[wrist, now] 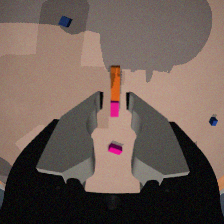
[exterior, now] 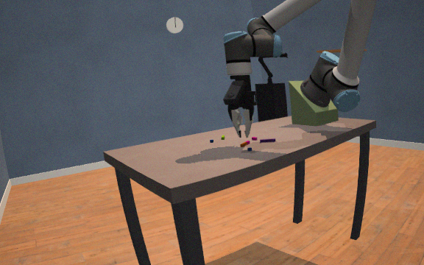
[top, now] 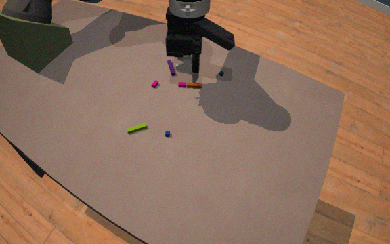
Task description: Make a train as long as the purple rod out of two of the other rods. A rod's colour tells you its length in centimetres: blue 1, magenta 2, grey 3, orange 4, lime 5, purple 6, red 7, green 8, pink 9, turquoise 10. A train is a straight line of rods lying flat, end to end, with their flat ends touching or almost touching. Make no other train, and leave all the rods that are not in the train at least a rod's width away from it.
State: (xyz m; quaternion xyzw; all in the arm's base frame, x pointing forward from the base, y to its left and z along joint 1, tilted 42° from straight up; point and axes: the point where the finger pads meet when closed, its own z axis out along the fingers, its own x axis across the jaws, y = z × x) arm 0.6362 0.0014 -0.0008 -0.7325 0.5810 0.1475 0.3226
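Orange and magenta make the short line that we see near the middle of the grey table top: the orange rod lies flat, and one magenta rod lies flat at its left end in the top view, with their flat ends touching or almost touching. We see the same pair in the wrist view, the magenta rod below the orange rod, in one straight line.

We see the gripper raised above this pair, not touching any rod. Its jaws stand a little apart, a narrow gap, and we see nothing between them; in the wrist view the two grey fingers frame the train from above.

We find the purple rod just up and left of the train, lying at an angle to it and apart from it. A second magenta rod lies to the left of the train, with bare table between them. One blue rod lies to the right, inside the shadow of the arm, and another blue rod lies well below, near the lime rod. A green wedge block stands on the far left corner of the table.
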